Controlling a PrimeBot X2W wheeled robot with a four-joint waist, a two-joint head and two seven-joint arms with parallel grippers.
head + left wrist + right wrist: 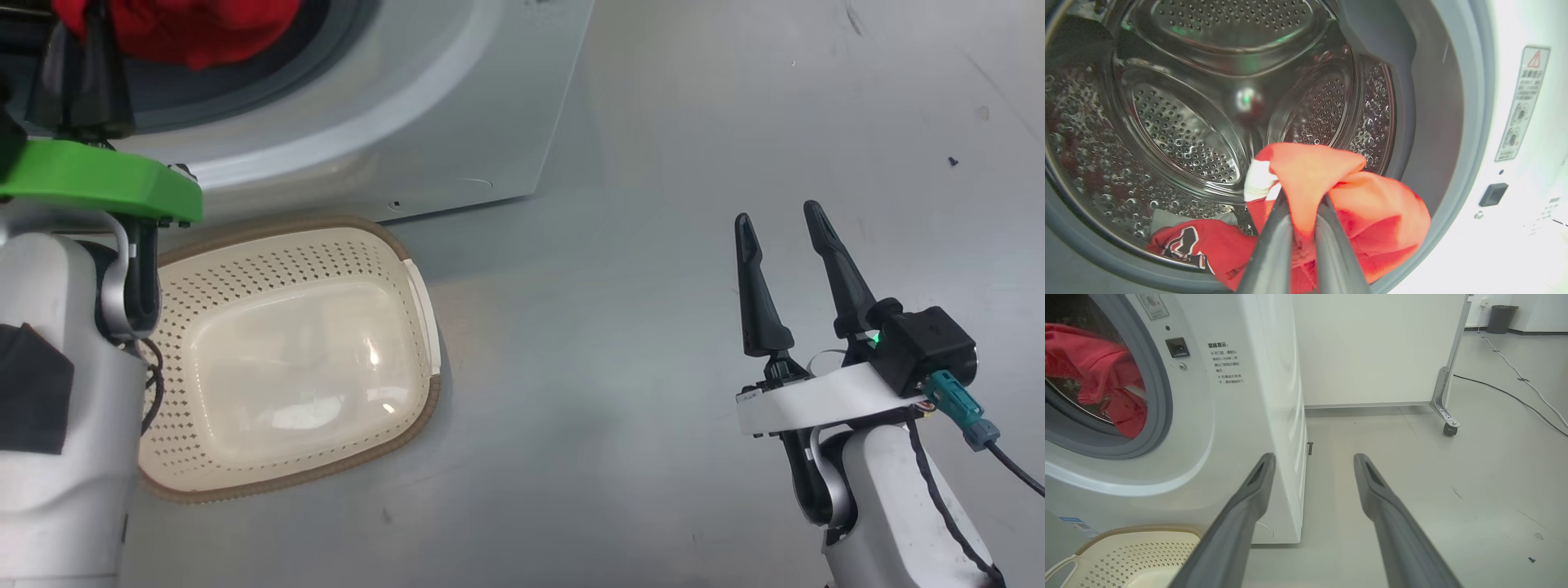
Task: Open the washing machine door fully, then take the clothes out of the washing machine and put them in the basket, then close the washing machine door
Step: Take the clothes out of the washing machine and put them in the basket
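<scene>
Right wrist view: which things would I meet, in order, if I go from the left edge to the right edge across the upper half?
red clothes → dark latch socket → printed notice → caster wheel → grey bin

Right of the drum opening on the big white front-loading washing machine (1241, 416), a block of dark printed Chinese characters (1225, 363) is headed 温馨提示; the finer lines below it blur. A tall narrow warning sticker (1522, 102) bears a red triangle with an exclamation mark above two round pictograms. The bright red jersey (1208, 245) shows part of a white-edged navy numeral, unreadable. A small blue label (1077, 526) is too small to read.
</scene>
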